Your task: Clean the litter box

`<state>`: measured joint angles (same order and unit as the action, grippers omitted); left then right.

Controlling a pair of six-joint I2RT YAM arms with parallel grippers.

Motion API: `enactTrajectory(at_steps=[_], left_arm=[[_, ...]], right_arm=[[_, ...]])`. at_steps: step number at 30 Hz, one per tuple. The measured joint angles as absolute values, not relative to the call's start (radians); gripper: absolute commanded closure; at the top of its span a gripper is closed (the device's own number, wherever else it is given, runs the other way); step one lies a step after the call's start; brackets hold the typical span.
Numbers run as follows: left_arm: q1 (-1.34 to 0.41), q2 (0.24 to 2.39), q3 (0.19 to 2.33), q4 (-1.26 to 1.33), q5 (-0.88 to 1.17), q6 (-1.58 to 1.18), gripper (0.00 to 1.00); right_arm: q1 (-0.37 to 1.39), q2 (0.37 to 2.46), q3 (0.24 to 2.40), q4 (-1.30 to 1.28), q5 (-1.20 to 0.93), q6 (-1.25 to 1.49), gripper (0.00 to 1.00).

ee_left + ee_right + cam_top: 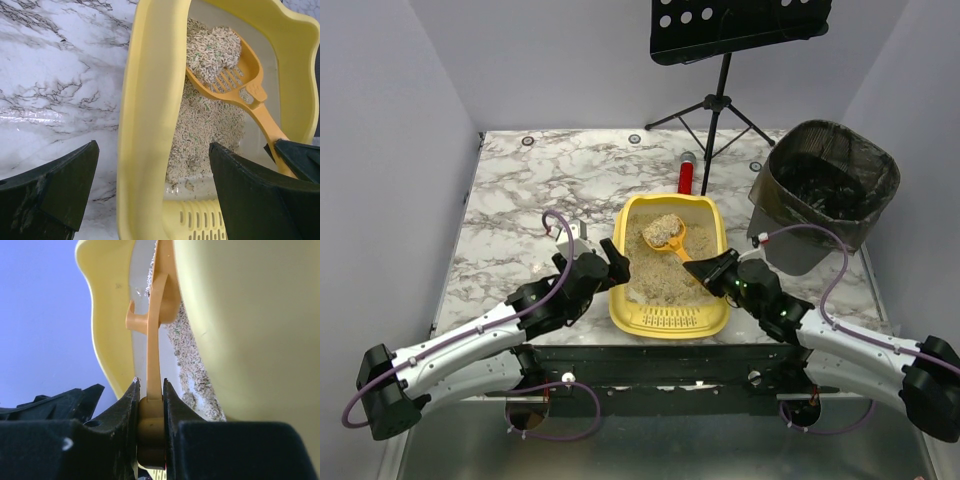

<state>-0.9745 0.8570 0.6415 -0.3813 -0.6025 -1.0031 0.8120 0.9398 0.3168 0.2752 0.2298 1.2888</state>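
Between my right fingers (125, 412), clamped narrow, sits the scoop (667, 234) handle. Its long axis runs to 10 o'clock, with the loaded bowl over the litter box (670, 320) mid-table (520, 200). The bin (825, 190) lies at 2 o'clock, nearer this arm. My left fingers (65, 185) gape wide and empty, straddling the box's left wall.

In the litter box (670, 322) the scoop (667, 234); bin (825, 190) to the right, music stand (720, 100) behind.
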Motion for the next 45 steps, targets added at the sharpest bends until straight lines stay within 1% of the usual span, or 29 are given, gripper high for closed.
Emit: enactTrajectory(at_steps=[8,16,27,37,45], left_arm=[[-0.974,0.825,0.641,-0.395,-0.61,-1.003,0.01],[-0.974,0.763,0.617,-0.392,-0.614,-1.003,0.01],[-0.971,0.757,0.591,-0.377,-0.614,-0.999,0.01],[-0.97,0.768,0.574,-0.327,-0.61,-0.991,0.01],[-0.97,0.796,0.573,-0.308,-0.592,-0.987,0.01]], right_arm=[[0.812,0.812,0.305,0.265,0.204,1.258,0.99],[0.812,0.647,0.202,0.3,0.185,1.241,0.99],[0.812,0.437,0.065,0.397,0.152,1.267,0.99],[0.812,0.416,0.049,0.583,0.153,1.322,0.99],[0.812,0.44,0.049,0.656,0.156,1.348,0.99]])
